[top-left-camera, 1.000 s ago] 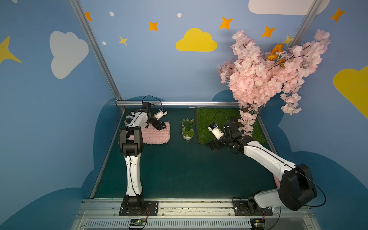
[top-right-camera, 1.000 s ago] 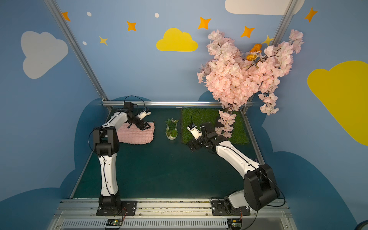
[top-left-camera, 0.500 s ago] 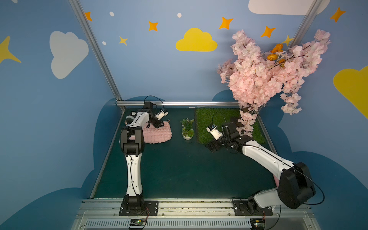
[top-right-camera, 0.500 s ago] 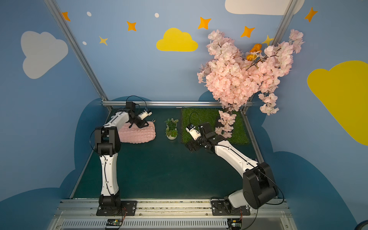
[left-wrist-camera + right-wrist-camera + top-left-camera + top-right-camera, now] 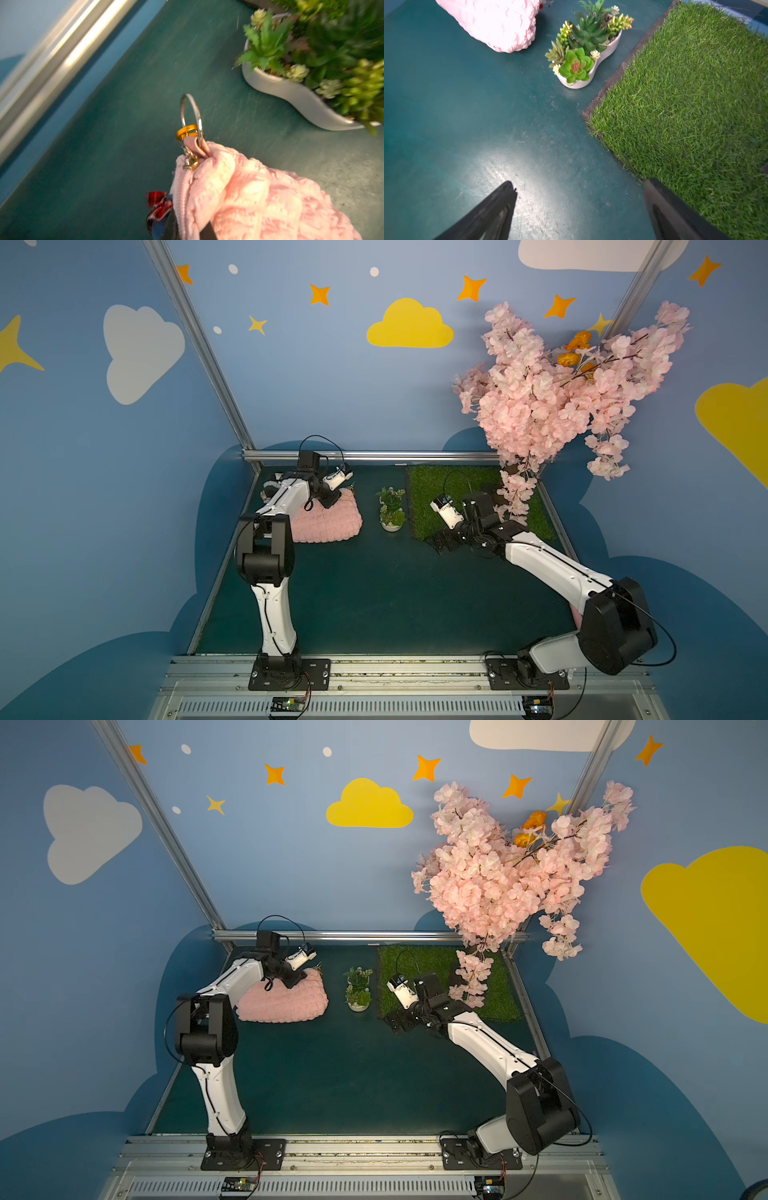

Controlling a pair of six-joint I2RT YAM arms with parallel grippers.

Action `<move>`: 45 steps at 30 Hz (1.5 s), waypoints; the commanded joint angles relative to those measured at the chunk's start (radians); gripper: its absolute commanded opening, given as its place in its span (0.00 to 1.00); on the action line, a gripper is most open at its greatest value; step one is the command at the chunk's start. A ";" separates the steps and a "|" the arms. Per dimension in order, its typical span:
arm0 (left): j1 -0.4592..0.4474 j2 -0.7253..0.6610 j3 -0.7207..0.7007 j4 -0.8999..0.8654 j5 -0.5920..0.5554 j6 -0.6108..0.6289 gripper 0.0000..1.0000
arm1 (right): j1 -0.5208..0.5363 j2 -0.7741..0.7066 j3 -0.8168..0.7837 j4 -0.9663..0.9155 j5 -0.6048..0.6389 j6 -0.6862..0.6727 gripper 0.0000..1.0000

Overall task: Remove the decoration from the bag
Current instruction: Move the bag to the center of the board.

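- The decoration (image 5: 159, 204) shows as a red checked bow with blue cloth by it, and a grey-and-white head past the bag's left end. The bow is tucked against the zip edge of the bag (image 5: 249, 197) near one corner, and much of the rest is hidden.
- At that corner a pink loop carries a silver ring (image 5: 191, 112) and a gold clip (image 5: 186, 131).
- In both top views the pink bag lies at the far left of the bench (image 5: 395, 593).
- The left gripper (image 5: 331, 502) sits at the bag's far corner. I cannot tell whether its jaws are clenched or released.
- The right gripper (image 5: 579, 182) hovers low over the bench by the corner of the grass mat (image 5: 695, 104). Its jaws are released wide, grasping nothing.
- A succulent pot (image 5: 583, 52) stands between the bag and the mat.
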 commanded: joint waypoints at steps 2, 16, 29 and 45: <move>-0.035 -0.140 -0.098 0.078 -0.003 0.057 0.10 | 0.006 -0.022 0.023 0.062 -0.058 0.039 0.98; -0.166 -0.632 -0.511 0.073 0.001 0.079 0.12 | 0.034 -0.081 0.001 0.093 -0.142 0.029 0.98; -0.487 -0.997 -0.857 0.231 -0.109 -0.139 0.11 | 0.072 -0.105 -0.003 0.050 -0.264 0.008 0.98; -0.656 -0.968 -0.943 0.285 -0.169 -0.187 0.12 | 0.130 -0.128 -0.075 0.032 -0.460 -0.061 0.97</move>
